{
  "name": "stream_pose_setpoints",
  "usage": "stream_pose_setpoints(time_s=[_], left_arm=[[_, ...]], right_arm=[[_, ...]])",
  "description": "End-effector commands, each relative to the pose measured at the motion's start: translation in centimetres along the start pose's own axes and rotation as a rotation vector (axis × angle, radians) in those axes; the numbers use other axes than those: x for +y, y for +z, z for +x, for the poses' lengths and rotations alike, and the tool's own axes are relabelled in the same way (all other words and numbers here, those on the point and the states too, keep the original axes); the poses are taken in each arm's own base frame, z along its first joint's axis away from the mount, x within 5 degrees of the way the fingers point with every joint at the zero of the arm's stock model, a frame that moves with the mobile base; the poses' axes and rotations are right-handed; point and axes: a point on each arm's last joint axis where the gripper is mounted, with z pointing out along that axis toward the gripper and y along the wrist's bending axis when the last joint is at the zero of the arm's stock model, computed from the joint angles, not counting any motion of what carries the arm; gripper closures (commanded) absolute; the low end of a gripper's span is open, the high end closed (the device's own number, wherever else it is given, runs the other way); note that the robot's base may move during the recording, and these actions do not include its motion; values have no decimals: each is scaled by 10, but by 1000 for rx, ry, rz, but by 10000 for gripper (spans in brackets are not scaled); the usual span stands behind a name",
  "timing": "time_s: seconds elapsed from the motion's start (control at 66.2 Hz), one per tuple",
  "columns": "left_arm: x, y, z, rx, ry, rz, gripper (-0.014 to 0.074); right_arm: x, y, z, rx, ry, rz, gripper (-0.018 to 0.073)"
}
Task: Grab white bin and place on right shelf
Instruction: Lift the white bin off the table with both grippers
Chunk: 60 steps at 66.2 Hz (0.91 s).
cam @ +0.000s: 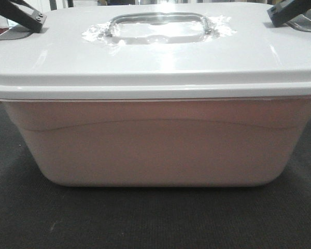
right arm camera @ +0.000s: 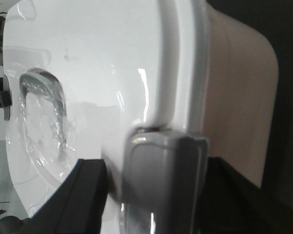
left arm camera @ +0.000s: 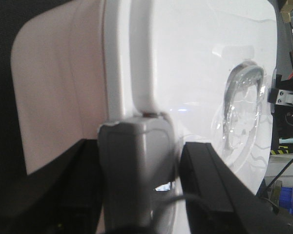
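Over dark floor [cam: 155, 220], claws [left arm camera: 139, 146] [right arm camera: 156, 163] clamp white bin [cam: 155, 150].

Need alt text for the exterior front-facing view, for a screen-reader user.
A white bin with a translucent pinkish body and glossy white lid fills the frame, on a dark surface. A grey handle, film-wrapped, sits recessed mid-lid. Dark fingers of the left gripper and right gripper reach in at the lid's far corners.
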Motion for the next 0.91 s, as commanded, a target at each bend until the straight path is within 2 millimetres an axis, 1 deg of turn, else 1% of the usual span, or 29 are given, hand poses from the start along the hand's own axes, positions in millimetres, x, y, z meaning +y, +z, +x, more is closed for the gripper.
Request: stream_pose_setpoints(time_s=[0.0,0.091,0.166,0.408,0.559,0.634,0.891], left_arm=[[-29,-5,-1,11,44,175,420],[-31,-7,-1,4,50,176,420],[-36,-11,0,-9,70,176,420],[-61,-27,7,-62,154,169,420],[-74,-37,10,-131,203,135,420],[-80,-41,12,-144,219,134,420],[-101,-54,22,-191,281,134,420]], right_arm=[[38,-10,3,44,-30,-269,241],[43,-12,3,36,-61,-274,241],[49,-14,3,29,-101,-278,241],[63,-23,3,-5,-170,-286,241],[68,-28,6,-17,-195,-288,241],[73,-29,9,-17,-222,-294,241],[100,-32,26,3,-315,-338,241]])
